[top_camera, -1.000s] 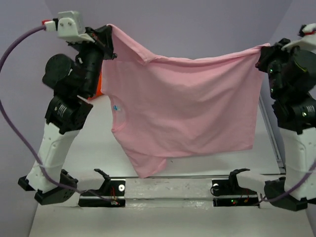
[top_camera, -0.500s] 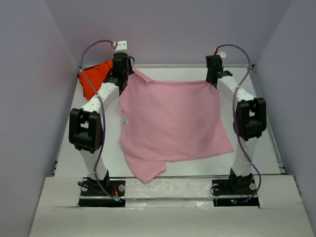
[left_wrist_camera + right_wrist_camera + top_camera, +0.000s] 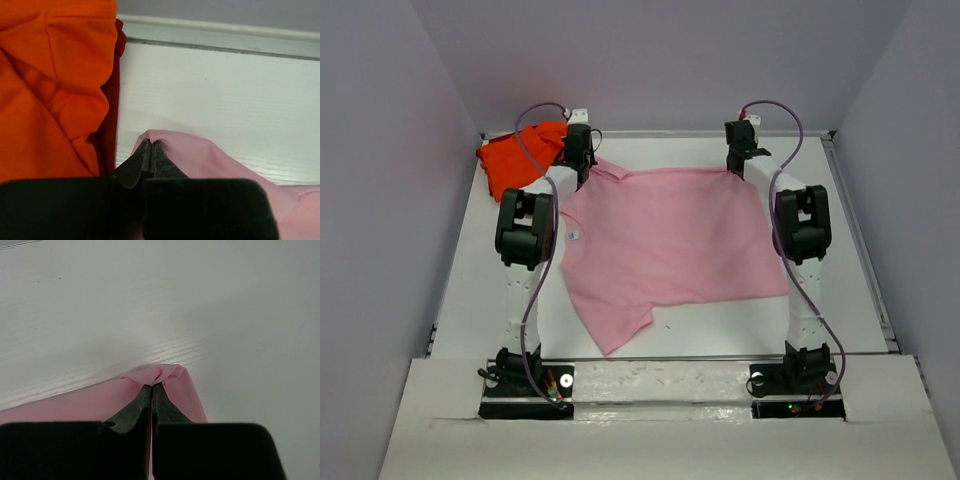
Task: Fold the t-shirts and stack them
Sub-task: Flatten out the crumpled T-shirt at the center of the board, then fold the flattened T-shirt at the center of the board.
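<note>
Pale lilac walls (image 3: 670,60) box in a white table (image 3: 740,325), and most of its middle is now covered by the pink t-shirt (image 3: 665,235). It lies spread nearly flat, with its far edge drawn toward the back of the table and one sleeve (image 3: 620,335) trailing toward the near left. A second ago the same shirt hung in the air, stretched like a curtain between the two raised arms. Since then the left arm (image 3: 525,230) and the right arm (image 3: 802,225) have swung down and reached far forward, laying the cloth onto the surface. I judge the spreading step to be all but finished, so letting go and starting the first fold looks like the next job. The orange-red t-shirt (image 3: 515,160) sits crumpled in the far left corner, unfolded, its edge just beside the pink shirt's far left corner. The left gripper (image 3: 151,146) is clenched on that corner and the right gripper (image 3: 152,386) on the far right one, each with a small peak of pink fabric pinched between closed jaws. Room is tight at the back. The raised lip (image 3: 220,35) along the far edge is near both grippers, and the orange cloth crowds the left one. Bare table lies to the right of the pink shirt and in a strip between its hem and the arm bases. A small blue label (image 3: 574,237) shows near the neck opening on the left side.
</note>
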`<move>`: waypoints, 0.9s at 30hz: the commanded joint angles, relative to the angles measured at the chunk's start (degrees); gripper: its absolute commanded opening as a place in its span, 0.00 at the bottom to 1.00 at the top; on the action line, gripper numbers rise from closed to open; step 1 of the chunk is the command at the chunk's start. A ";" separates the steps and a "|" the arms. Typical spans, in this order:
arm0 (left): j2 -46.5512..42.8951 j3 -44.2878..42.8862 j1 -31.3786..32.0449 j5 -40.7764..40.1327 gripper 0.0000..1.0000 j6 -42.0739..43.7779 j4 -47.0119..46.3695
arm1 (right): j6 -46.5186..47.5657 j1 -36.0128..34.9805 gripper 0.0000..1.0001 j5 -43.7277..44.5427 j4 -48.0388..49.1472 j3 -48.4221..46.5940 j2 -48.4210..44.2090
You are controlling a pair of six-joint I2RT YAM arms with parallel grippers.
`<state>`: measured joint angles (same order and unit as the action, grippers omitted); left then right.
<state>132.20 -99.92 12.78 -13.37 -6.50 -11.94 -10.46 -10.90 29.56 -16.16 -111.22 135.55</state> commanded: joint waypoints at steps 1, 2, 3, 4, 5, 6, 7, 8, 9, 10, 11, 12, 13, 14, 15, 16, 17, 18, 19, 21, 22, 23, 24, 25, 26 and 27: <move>-7.22 -3.00 0.06 0.09 0.00 -1.14 -3.18 | 1.14 0.44 0.00 -0.82 3.68 1.08 -6.43; -8.18 -4.05 -0.03 0.18 0.00 -1.67 -0.21 | 1.06 0.44 0.00 -1.26 3.16 2.05 -8.00; -9.06 -3.79 -0.03 0.53 0.00 -2.19 0.42 | 0.97 0.44 0.00 -1.70 3.07 2.93 -8.89; -11.33 -2.75 -0.03 0.62 0.00 -2.37 1.65 | 1.31 0.96 0.00 -1.96 2.72 3.81 -9.68; -12.83 -1.78 -0.03 0.19 0.00 -2.90 1.84 | 1.14 0.96 0.00 -1.79 2.19 4.43 -10.47; -14.24 -0.29 -0.03 0.62 0.00 -3.34 1.58 | 0.88 0.96 0.00 -1.96 2.28 6.87 -12.57; -16.78 1.64 -0.03 0.62 0.00 -3.60 1.57 | 0.88 0.96 0.00 -2.05 2.10 7.94 -13.54; -17.85 2.18 -0.03 0.71 0.00 -3.87 2.97 | 0.88 0.96 0.00 -2.05 2.10 9.08 -15.73; -18.64 2.71 -0.03 1.32 0.00 -4.13 3.94 | 0.79 0.96 0.00 -2.75 2.19 11.53 -16.79; -19.34 3.06 -0.12 1.32 0.00 -4.39 4.99 | 1.14 0.96 0.00 -3.10 1.75 12.25 -17.59; -20.92 4.19 -0.12 1.24 0.00 -5.18 6.65 | 1.06 0.96 0.00 -3.37 1.14 12.95 -18.29; -22.67 6.03 -0.12 1.15 0.00 -5.71 7.54 | 0.18 0.96 0.00 -4.24 0.09 14.44 -19.95; -23.47 7.10 -0.12 1.24 0.00 -5.98 7.90 | -0.26 0.96 0.00 -4.51 -0.27 15.41 -20.84; -24.44 7.98 -0.12 1.58 0.00 -7.11 8.42 | -0.61 0.96 0.00 -4.69 -0.36 16.38 -21.89; -26.10 9.73 -0.12 2.72 0.00 -7.56 9.04 | -0.96 0.96 0.00 -5.65 -0.62 18.13 -23.56; -26.90 10.61 -0.12 3.51 0.00 -7.56 9.39 | -1.14 0.96 0.00 -5.83 -1.23 18.58 -24.18; -27.69 11.32 -0.12 3.87 0.00 -8.17 10.01 | -1.32 0.96 0.00 -6.09 -1.76 19.10 -24.88; -28.48 12.11 -0.12 4.13 0.00 -8.61 10.53 | -1.41 0.96 0.00 -6.09 -2.38 19.89 -25.41; -29.80 13.77 -0.12 4.66 0.00 -8.79 11.06 | -1.67 0.96 0.00 -6.18 -2.56 21.55 -26.81; -30.68 14.92 -0.12 5.63 0.00 -9.57 11.85 | -2.11 0.96 0.00 -7.06 -2.82 23.41 -28.22; -31.04 15.80 -0.12 7.20 0.00 -9.67 13.68 | -2.63 0.96 0.00 -7.32 -2.91 24.37 -29.54; -31.04 15.98 -0.12 8.26 0.00 -9.76 14.40 | -2.81 0.96 0.00 -7.85 -2.91 25.86 -30.16; -31.04 15.90 -0.12 9.75 0.00 -10.19 15.28 | -3.07 0.96 0.00 -8.37 -3.26 26.49 -30.60; -30.95 15.63 -0.12 10.89 0.00 -10.37 16.33 | -3.25 0.96 0.00 -8.73 -3.52 27.01 -31.04; -30.69 15.20 -0.12 11.43 0.00 -10.63 19.04 | -3.43 0.96 0.00 -8.91 -3.70 27.89 -31.91; -30.60 15.37 -0.03 12.91 0.00 -10.90 19.67 | -3.52 0.96 0.00 -9.43 -4.22 28.33 -32.36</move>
<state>104.09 -84.44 12.75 -5.89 -15.62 2.90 -12.56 -10.41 21.91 -19.64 -84.20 107.11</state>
